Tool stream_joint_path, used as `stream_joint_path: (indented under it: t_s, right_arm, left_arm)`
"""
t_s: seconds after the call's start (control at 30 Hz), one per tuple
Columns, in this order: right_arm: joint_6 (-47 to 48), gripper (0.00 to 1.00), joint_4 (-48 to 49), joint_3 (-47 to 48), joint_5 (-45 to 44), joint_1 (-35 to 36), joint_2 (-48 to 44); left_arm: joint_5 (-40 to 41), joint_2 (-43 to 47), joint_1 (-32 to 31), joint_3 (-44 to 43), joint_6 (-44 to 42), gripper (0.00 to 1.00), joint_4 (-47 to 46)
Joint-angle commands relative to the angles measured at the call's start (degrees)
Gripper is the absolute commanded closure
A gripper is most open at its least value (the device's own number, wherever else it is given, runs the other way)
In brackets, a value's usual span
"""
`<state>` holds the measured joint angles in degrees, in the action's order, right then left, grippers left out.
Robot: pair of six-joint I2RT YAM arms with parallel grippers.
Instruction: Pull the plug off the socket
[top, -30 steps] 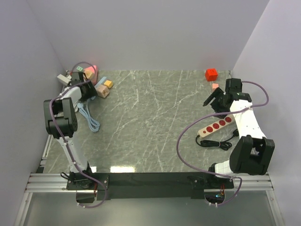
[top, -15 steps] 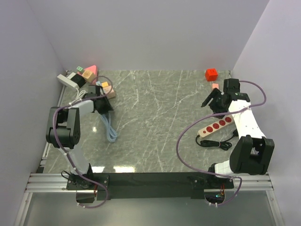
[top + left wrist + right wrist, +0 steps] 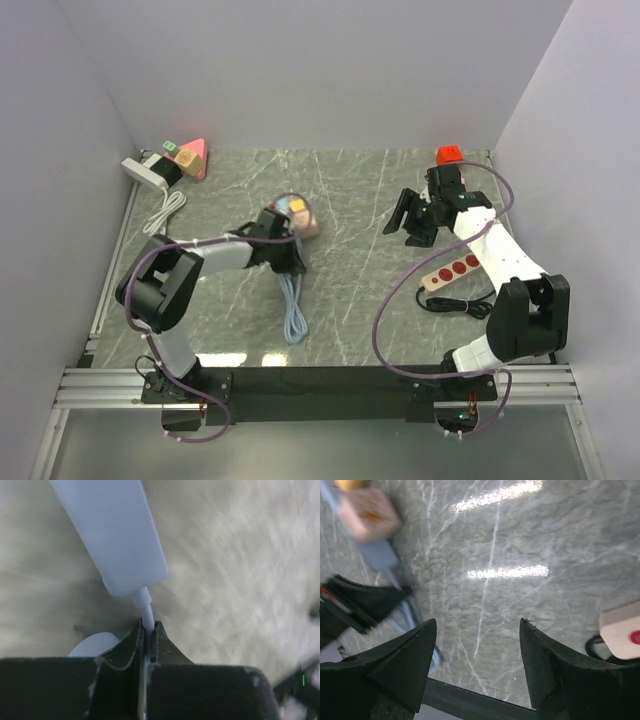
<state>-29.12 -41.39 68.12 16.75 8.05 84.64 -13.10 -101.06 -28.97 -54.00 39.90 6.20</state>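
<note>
**Left gripper [image 3: 148,628] pinches the pale blue cord [image 3: 293,310] at mid-table; right gripper [image 3: 477,625] hangs empty.**
Far to the left of the beige power strip [image 3: 460,267], a white socket strip [image 3: 143,172] lies in the back corner. Well left of the beige power strip, the left gripper's fingers are closed tight on the pale blue cord just where it leaves the pale blue socket strip. A pink block [image 3: 310,225] sits by the pale blue strip. Just left of the beige power strip, the right gripper holds its jaws apart over the marble, gripping nothing.
</note>
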Motion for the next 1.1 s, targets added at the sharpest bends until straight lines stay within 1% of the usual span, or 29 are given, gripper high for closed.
stream_joint_path:
  t_s: [0.0, 0.07, 0.1, 0.13, 0.17, 0.2, 0.3, 0.33, 0.37, 0.4, 0.43, 0.5, 0.6, 0.63, 0.73, 0.87, 1.0, 1.07]
  right_arm:
    - [-0.76, 0.26, 4.29, -0.53, 2.49, 0.47, 1.49]
    - [-1.28, 0.24, 5.78, -1.32, 4.07, 1.17, 2.63]
    - [-1.55, 0.22, 7.36, -1.49, 5.21, 1.26, 3.16]
    - [-2.25, 0.22, 8.68, -2.11, 6.61, 1.61, 4.03]
    - [-2.86, 0.21, 10.17, -2.55, 9.50, 2.05, 4.48]
    - [-3.48, 0.18, 13.58, -2.99, 10.57, 2.31, 5.26]
    - [-6.55, 0.13, 20.70, -5.18, 14.18, 2.93, 8.25]
    - [-7.78, 0.08, 22.47, -6.67, 14.71, 3.11, 9.56]
    - [-8.40, 0.06, 24.23, -7.38, 15.32, 3.11, 10.19]
    - [-9.10, 0.05, 27.21, -8.17, 17.76, 3.11, 10.89]
    - [-10.33, 0.04, 27.76, -9.22, 17.96, 3.11, 11.94]
    - [-11.47, 0.03, 27.85, -10.54, 17.01, 3.28, 11.60]
    - [-15.25, 0.02, 27.59, -14.93, 14.02, 3.37, 7.74]
    - [-17.87, 0.02, 27.85, -17.29, 13.14, 3.28, 5.73]
    - [-23.14, 0.02, 31.44, -21.95, 14.00, 3.63, 3.17]
    - [-26.51, 0.01, 37.07, -24.87, 15.59, 5.83, 4.83]
    - [-29.32, 0.01, 46.02, -27.68, 16.29, 7.23, 7.64]
    - [-30.20, 0.03, 50.06, -28.74, 15.51, 7.68, 9.66]
  left_arm:
    - [-3.42, -0.28, -6.61, 3.63, 3.77, 0.99, 3.83]
    - [-6.23, -0.81, -9.24, 4.25, 5.10, 1.00, 3.47]
    - [-5.19, -1.24, -10.04, 3.56, 4.49, 0.99, 4.78]
    - [-4.13, -1.51, -10.75, 2.77, 2.66, 0.99, 8.10]
    - [-5.95, -1.95, -11.19, 2.32, 1.68, 0.99, 8.48]
    - [-6.84, -2.13, -11.19, 2.40, 1.15, 0.99, 8.57]
    - [-8.42, -0.81, -11.11, 4.68, 1.32, 0.99, 6.82]
    - [-8.95, -0.55, -11.11, 4.95, 1.32, 0.99, 6.12]
    - [-9.31, -0.02, -11.19, 5.48, 1.41, 0.99, 5.33]
    - [-9.66, 0.16, -11.11, 5.74, 1.58, 0.99, 4.88]
    - [-10.18, 0.24, -11.02, 5.92, 1.76, 0.99, 4.36]
    - [-11.76, -0.37, -10.84, 5.92, 1.94, 0.99, 3.30]
    - [-12.56, -1.16, -10.84, 4.69, 2.11, 0.99, 2.86]
    - [-13.17, -1.34, -10.84, 4.34, 2.20, 0.99, 2.86]
    - [-14.92, -2.39, -10.84, 2.94, 2.46, 1.00, 2.07]
    - [-16.42, -3.27, -10.84, 1.97, 2.81, 0.99, 1.63]
    - [-17.92, -2.74, -10.84, 1.62, 2.73, 0.99, 1.27]
    - [-19.58, -2.66, -10.84, 1.18, 2.64, 0.99, 1.01]
